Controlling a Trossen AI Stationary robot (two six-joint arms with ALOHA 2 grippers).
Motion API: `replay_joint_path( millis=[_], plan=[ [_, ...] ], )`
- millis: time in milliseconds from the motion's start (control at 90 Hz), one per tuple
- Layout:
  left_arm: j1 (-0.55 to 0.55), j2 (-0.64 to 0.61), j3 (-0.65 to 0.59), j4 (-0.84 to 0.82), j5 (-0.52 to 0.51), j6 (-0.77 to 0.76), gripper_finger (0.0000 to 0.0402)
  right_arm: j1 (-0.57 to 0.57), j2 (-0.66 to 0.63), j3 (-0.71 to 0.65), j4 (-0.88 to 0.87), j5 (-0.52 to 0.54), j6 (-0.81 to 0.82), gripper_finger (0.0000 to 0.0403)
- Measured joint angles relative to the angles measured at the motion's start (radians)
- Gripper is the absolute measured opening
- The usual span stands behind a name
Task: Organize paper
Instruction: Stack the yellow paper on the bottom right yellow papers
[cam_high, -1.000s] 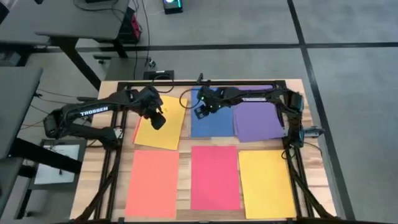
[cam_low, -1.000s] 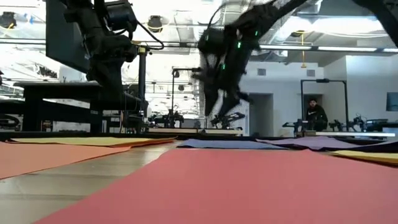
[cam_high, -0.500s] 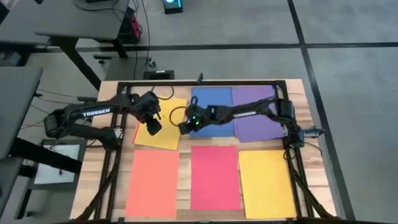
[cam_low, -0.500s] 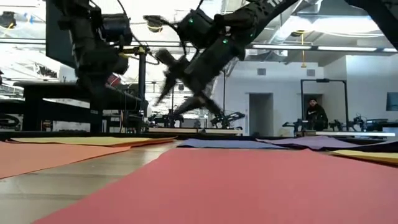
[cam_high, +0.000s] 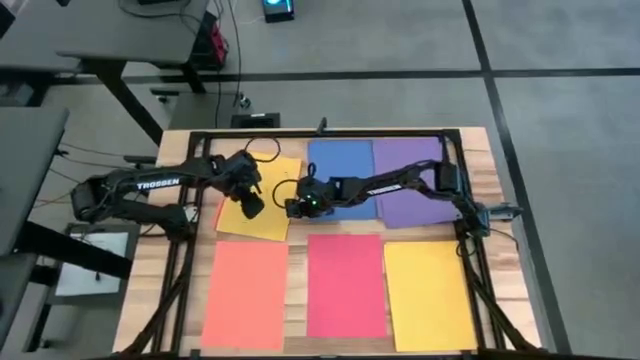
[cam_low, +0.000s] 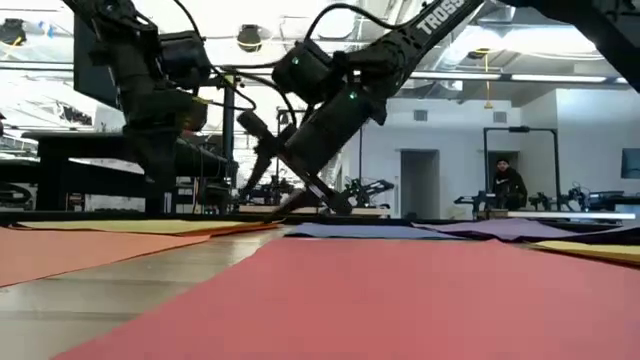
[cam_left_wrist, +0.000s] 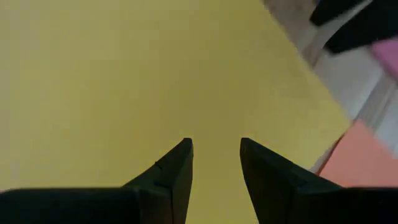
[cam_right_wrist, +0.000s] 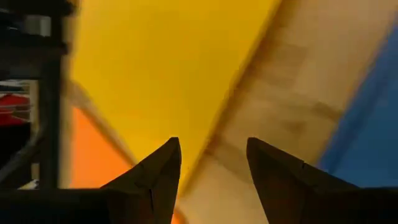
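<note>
**A:** Yellow fills the view past the left tool (cam_left_wrist: 214, 155); its fingers stand a little apart with nothing between them, hovering over the tilted yellow sheet (cam_high: 258, 198) at the far left of the tabletop (cam_high: 478, 150).

**B:** And the right tool (cam_high: 290, 207)?

**A:** Spread as well, gripping nothing. Its wrist view shows it over the strip of bare wood between that yellow sheet's edge and the blue sheet (cam_high: 340, 165). A second ago it was back above the blue sheet; it has swung across and dropped low toward the yellow one, so both tools now crowd the same paper.

**B:** Meaning what for the sorting?

**A:** My guess is the crooked yellow sheet is the target. It lies askew over an orange-red sheet (cam_high: 219, 210) peeking out beneath its left edge, while the others already sit square: blue and purple sheet (cam_high: 410, 205) in the far row, salmon sheet (cam_high: 243, 290), pink-red sheet (cam_high: 345, 285) and second yellow sheet (cam_high: 428, 295) in the near row.

**B:** So nothing is lifted yet?

**A:** Nothing. Every sheet lies flat. The right tool looks placed to catch the yellow edge; thin paper flush on wood will be hard to nip.
</note>
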Motion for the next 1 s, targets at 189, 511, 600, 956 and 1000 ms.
replay_joint_path(
  millis=[189,511,600,956,1000],
  plan=[
    [-0.002,0.09,0.0,0.006,-0.001,-0.022,0.0118,0.006,0.003,0.001,-0.023,-0.007,0.029,0.0176],
    [-0.037,0.251,0.0,0.047,0.008,-0.001,0.0118,0.031,0.047,0.001,0.062,0.009,0.065,0.0176],
    [-0.045,0.252,0.0,0.056,0.019,0.0,0.0118,0.033,0.062,0.003,0.092,0.005,0.088,0.0175],
    [-0.053,0.252,0.0,0.055,0.025,0.017,0.0118,0.022,0.052,0.001,0.11,-0.037,0.082,0.0175],
    [-0.053,0.252,0.0,0.054,0.025,0.017,0.0118,0.022,0.049,0.001,0.121,-0.037,0.082,0.0175]
  ],
)
